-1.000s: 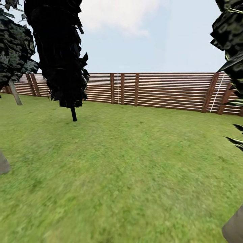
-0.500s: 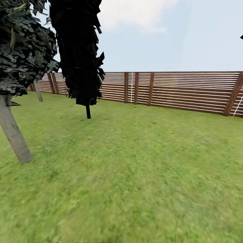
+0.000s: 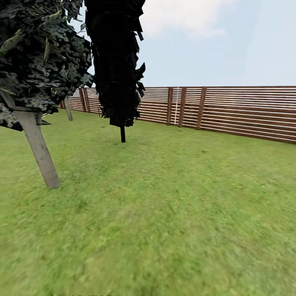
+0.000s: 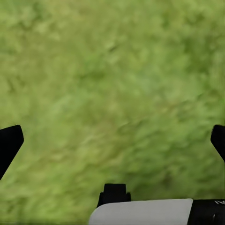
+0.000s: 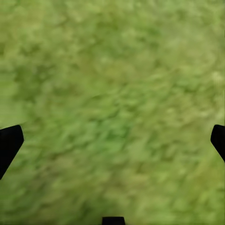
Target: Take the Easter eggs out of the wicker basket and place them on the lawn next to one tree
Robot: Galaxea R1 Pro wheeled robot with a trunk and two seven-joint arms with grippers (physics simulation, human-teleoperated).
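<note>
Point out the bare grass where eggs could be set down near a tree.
Open lawn spreads right of the grey-brown trunk, up to the fence. It is tighter between that trunk and the dark cone tree.

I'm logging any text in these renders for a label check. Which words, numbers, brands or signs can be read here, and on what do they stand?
No text can be read in these pictures.
Left gripper: a faint pale mark on the dark housing at the edge of the left wrist view, cut off and too small to read.
Wooden fence, lawn and the trees: no lettering or signs.
</note>
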